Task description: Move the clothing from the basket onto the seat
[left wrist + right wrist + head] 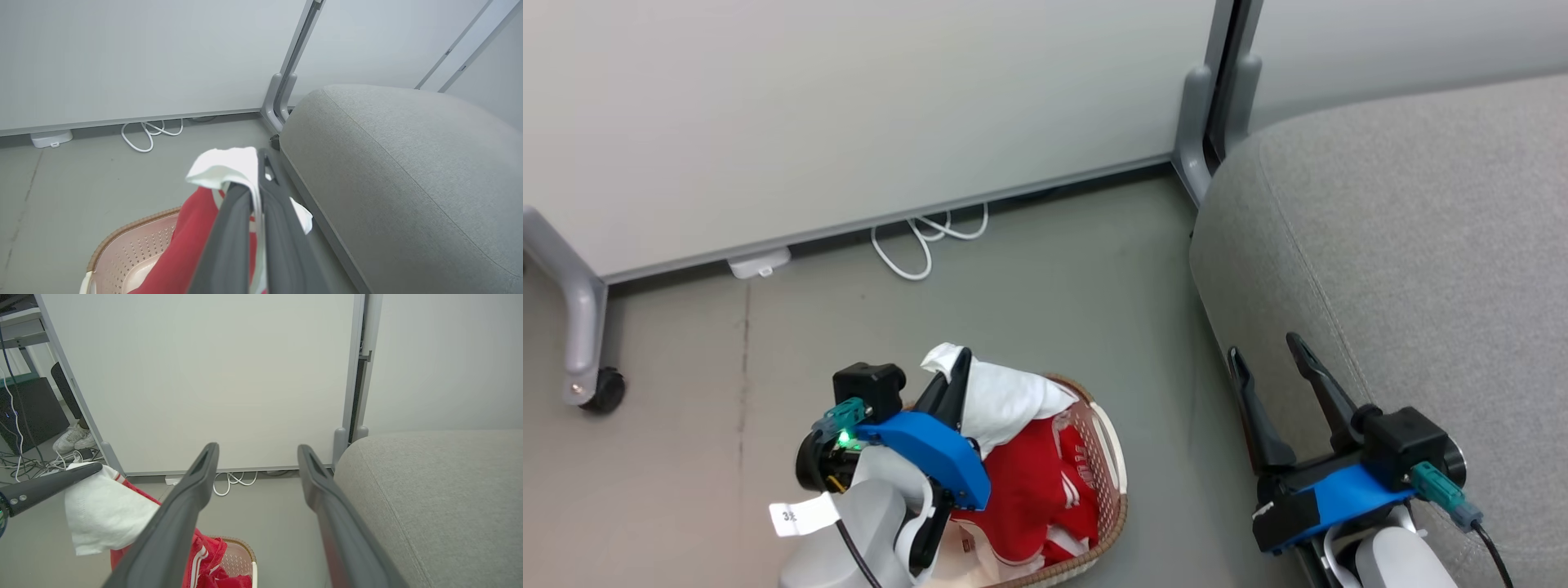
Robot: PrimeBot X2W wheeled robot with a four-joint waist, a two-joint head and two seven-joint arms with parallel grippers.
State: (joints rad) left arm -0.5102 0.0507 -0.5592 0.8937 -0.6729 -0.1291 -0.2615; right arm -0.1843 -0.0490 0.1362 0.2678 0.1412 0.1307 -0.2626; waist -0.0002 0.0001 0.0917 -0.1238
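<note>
The basket (1112, 478) sits on the floor at the lower middle, holding red clothing (1033, 482) with white stripes. My left gripper (962, 363) is shut on a white part of a red garment (222, 167) and holds it lifted above the basket (135, 251). From the right wrist view, that white fabric (106, 510) hangs from the left gripper's finger (49, 486), with red cloth trailing into the basket (241, 557). The grey seat (1405, 245) lies to the right. My right gripper (1270, 351) is open and empty beside the seat's edge (441, 490).
A white partition on castor legs (584, 335) stands behind the basket, with a white cable (927, 237) coiled at its base. A partition post (1196, 131) meets the seat's far corner. Grey floor lies between basket and seat. A person's shoes (73, 439) show at far left.
</note>
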